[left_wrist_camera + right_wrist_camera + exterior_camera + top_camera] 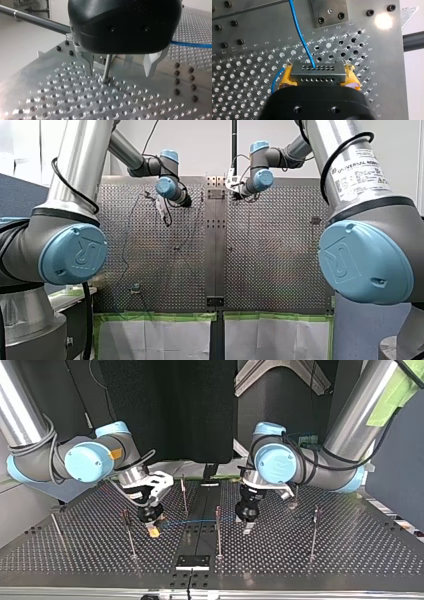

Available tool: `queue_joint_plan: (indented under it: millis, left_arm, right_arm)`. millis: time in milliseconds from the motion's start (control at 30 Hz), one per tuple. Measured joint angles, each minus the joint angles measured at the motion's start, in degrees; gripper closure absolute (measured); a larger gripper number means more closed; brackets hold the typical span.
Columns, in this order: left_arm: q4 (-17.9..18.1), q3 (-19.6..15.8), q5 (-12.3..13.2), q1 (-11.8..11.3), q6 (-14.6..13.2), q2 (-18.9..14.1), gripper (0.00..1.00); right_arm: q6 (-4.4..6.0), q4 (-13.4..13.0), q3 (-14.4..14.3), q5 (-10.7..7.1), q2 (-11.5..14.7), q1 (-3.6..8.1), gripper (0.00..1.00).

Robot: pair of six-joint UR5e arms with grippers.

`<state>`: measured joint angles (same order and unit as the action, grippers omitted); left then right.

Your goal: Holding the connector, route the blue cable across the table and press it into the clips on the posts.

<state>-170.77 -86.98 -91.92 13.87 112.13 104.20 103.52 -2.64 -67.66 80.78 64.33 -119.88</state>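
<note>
In the right wrist view my right gripper has its yellow pads shut on a grey connector. The blue cable leaves the connector and runs ahead over the plate. In the top view my right gripper is low at centre-left, and the blue cable stretches from it towards my left gripper. My left gripper is open, its metal fingers standing on either side of a thin post. The blue cable passes beside it, outside the jaws.
Several thin posts stand on the perforated table, among them one near the middle, one beside my right gripper and one further to the right in the top view. A small black plate lies at the near edge.
</note>
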Motion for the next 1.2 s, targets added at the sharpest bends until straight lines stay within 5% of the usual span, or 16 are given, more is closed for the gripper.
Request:
queue_joint_plan:
  millis: [433,700,1200]
  left_arm:
    - [-2.61,-6.23,5.24,0.7,0.61,-6.51,0.01]
    - [-4.57,-9.45,5.51,1.41,0.28,-10.73,0.01]
    - [-7.37,-9.34,5.29,4.91,-3.75,-18.12,0.01]
  right_arm:
    - [0.25,0.3,0.0,0.09,1.01,0.2,1.0]
    - [0.38,1.78,-0.38,1.22,2.24,0.86,1.0]
    - [0.36,3.73,-1.59,2.88,2.72,1.6,1.0]
